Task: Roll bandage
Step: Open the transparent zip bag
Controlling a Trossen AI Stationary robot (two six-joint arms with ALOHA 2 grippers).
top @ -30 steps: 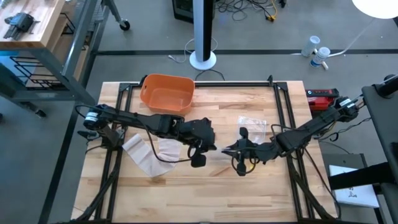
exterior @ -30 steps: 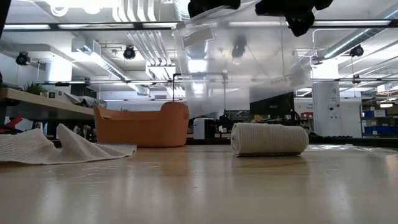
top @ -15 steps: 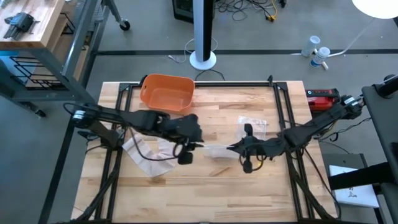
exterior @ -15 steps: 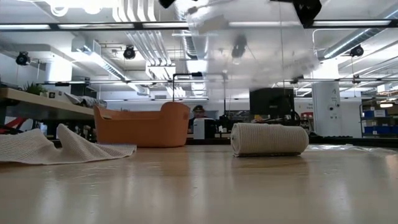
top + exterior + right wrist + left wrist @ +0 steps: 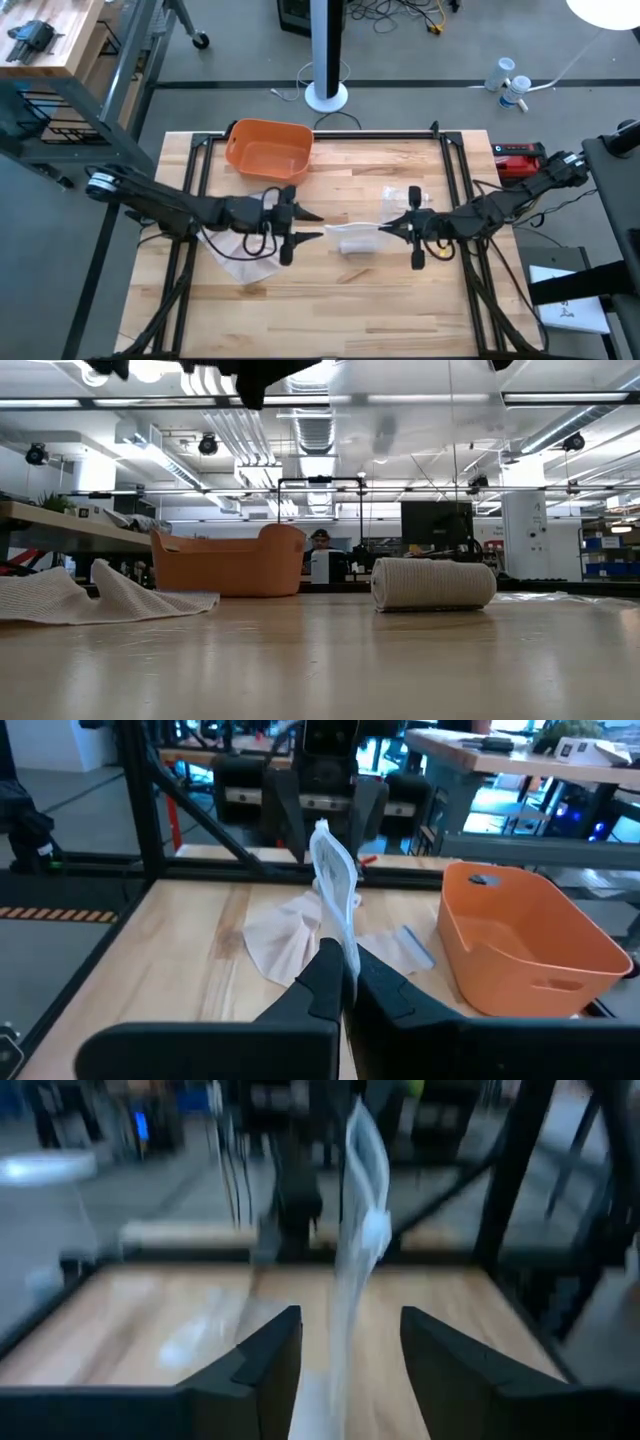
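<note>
A rolled bandage (image 5: 357, 247) (image 5: 432, 582) lies on its side at the table's middle. A loose unrolled bandage (image 5: 240, 255) (image 5: 90, 598) lies flat at the left. Above the roll a clear plastic bag (image 5: 350, 229) (image 5: 333, 870) hangs in the air, with my right gripper (image 5: 383, 229) shut on its right end. My left gripper (image 5: 318, 226) (image 5: 345, 1350) stands open just left of the bag, level with it. The bag (image 5: 360, 1200) shows ahead of the left fingers, apart from them. My right gripper pinches the clear bag's right-hand edge (image 5: 340, 945) between its two fingers. The fingers lie level and come from the table's right. The bag stands edge-up, stretching out toward the left gripper, lifted clear of the table and of the roll.
An orange basket (image 5: 268, 150) (image 5: 230, 560) stands at the far left of the table. A second clear bag (image 5: 405, 200) lies flat behind the right gripper. Black frame rails (image 5: 465, 190) run along the table's sides. Bare wood lies toward the near edge.
My left gripper has let go of the clear bag, opened, and drawn back toward the table's left edge. My right gripper has gone a little toward the right edge, keeping hold of the bag. Only the right one has risen. The roll has stayed put.
</note>
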